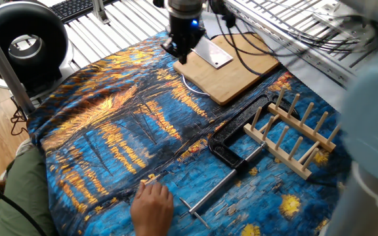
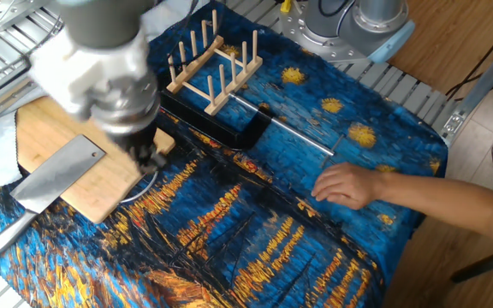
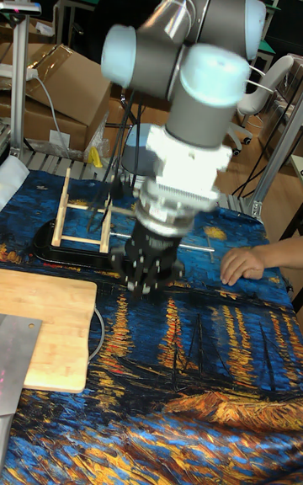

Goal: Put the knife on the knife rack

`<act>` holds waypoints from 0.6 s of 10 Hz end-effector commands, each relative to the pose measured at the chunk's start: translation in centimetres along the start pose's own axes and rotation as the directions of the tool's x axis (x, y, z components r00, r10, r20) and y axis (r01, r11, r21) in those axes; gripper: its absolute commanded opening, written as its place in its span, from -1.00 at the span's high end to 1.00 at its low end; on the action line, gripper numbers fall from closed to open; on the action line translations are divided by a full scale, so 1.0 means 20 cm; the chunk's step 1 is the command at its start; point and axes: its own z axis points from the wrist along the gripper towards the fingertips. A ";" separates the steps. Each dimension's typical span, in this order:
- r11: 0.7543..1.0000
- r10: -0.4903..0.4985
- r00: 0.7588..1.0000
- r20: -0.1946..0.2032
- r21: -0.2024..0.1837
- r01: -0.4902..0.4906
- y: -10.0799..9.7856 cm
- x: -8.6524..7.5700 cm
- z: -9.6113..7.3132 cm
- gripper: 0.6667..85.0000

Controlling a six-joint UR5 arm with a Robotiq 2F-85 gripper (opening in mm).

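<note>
While the arm hangs over the board, nothing of the job is done yet, so here is the run-down.

One fixed view
- gripper: well above the left corner of the board, holding nothing; fingers too dark to tell whether parted or closed.
- knife: only a strip of blade shows, flat on the board, just beside the gripper and partly behind it.
- rack: on the cloth, pegs bare, well apart from the knife.
- clamp: black, lying between board and rack, touching the rack's near rail.
- hand: a person's, resting on the cloth at the near edge.

The other fixed view
- knife: blade flat on the board, handle running off onto the cloth; untouched.
- gripper: blurred, at the board's edge next to the blade, not on it.
- rack: empty, beyond the gripper.
- progress: my judgement, grasp, lift and placing are all left.

Tall fixed view
- gripper: pointing down over the cloth, right of the board; state unreadable.
- knife: grey blade at the left edge.
- rack: behind the arm, vacant.

Writing
- labels: none readable in any view; the cloth carries a painted night-sky pattern only.
</note>
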 end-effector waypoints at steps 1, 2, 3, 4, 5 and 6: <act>1.000 -0.018 1.000 -0.016 0.004 0.018 0.04 -0.10 0.07 0.82; 0.995 -0.091 0.994 -0.056 -0.036 0.090 0.08 -0.04 0.06 0.82; 0.996 -0.084 0.994 -0.068 -0.049 0.081 0.10 -0.03 0.06 0.81; 0.996 -0.078 0.995 -0.069 -0.037 0.076 0.08 -0.03 0.06 0.68; 0.998 -0.059 0.996 -0.063 -0.033 0.057 0.08 -0.03 0.06 0.65; 0.998 -0.044 0.998 -0.047 -0.037 0.042 0.09 -0.06 0.07 0.64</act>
